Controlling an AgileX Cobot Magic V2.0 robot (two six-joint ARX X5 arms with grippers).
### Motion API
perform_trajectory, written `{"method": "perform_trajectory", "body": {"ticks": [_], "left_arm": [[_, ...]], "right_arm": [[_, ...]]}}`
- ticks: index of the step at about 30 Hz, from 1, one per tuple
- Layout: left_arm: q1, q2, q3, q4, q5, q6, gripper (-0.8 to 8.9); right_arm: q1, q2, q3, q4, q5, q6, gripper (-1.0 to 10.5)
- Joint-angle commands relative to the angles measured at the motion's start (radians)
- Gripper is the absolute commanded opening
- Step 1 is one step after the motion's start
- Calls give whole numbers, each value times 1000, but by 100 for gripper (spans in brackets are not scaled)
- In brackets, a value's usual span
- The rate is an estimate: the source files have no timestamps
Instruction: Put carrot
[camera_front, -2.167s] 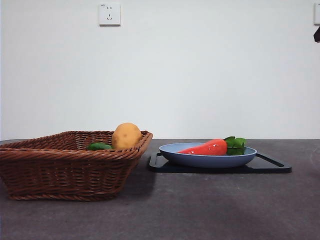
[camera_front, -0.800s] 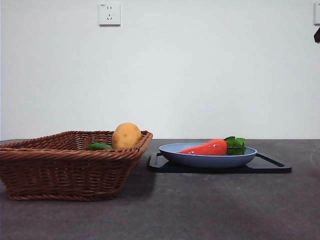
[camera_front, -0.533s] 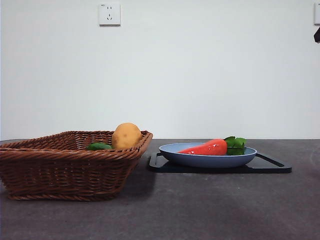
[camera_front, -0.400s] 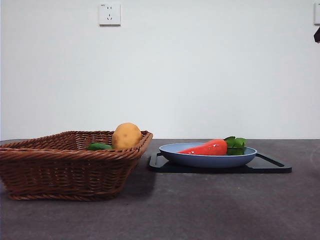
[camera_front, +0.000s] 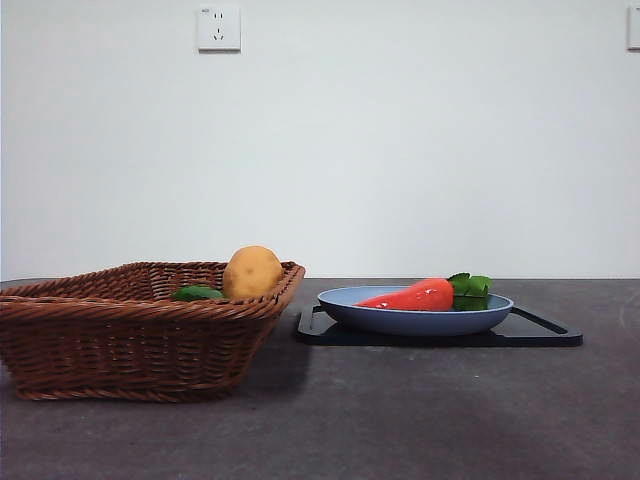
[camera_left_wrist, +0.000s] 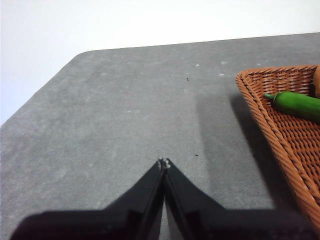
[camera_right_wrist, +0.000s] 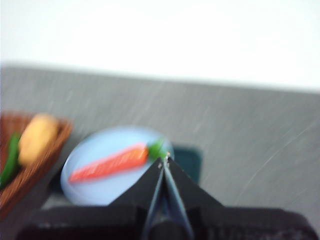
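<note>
The orange-red carrot (camera_front: 412, 296) with green leaves (camera_front: 470, 288) lies in a blue plate (camera_front: 415, 320) on a black tray (camera_front: 540, 333). The blurred right wrist view shows the carrot (camera_right_wrist: 110, 162) on the plate (camera_right_wrist: 100, 150) too. My right gripper (camera_right_wrist: 164, 160) is shut and empty, well above the table, back from the plate and pointing toward the carrot's leafy end. My left gripper (camera_left_wrist: 163, 162) is shut and empty over bare table beside the wicker basket (camera_left_wrist: 285, 130). Neither gripper shows in the front view.
The wicker basket (camera_front: 140, 335) stands left of the tray and holds a tan potato (camera_front: 252, 271) and a small dark green vegetable (camera_front: 198, 293). The vegetable also shows in the left wrist view (camera_left_wrist: 297, 104). A wall socket (camera_front: 219, 27) is high on the wall.
The black arm tip at the front view's top right edge has gone out of view. The carrot, plate and basket have not moved.
</note>
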Motion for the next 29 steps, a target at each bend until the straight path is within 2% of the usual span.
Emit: {"method": "perform_trajectory", "body": {"ticks": [1, 5, 9, 12, 15, 21, 29], "left_arm": [[2, -2, -6, 12, 0, -10, 8], [2, -2, -6, 12, 0, -10, 8], [2, -2, -6, 12, 0, -10, 8], [2, -3, -6, 12, 0, -10, 8], [2, -3, -6, 12, 0, -10, 8], [2, -3, -6, 12, 0, -10, 8], [2, -2, -6, 12, 0, -10, 8]], "right_arm": [[-67, -82, -39, 8, 4, -14, 4], [-186, -168, -114, 9, -14, 27, 4], [-286, -209, -198, 19, -183, 45, 4], [-334, -219, -269, 53, -257, 46, 4], [-354, -227, -338, 97, -283, 54, 4], [-356, -260, -431, 133, -283, 61, 4], [-355, -291, -462, 104, -279, 72, 4]]}}
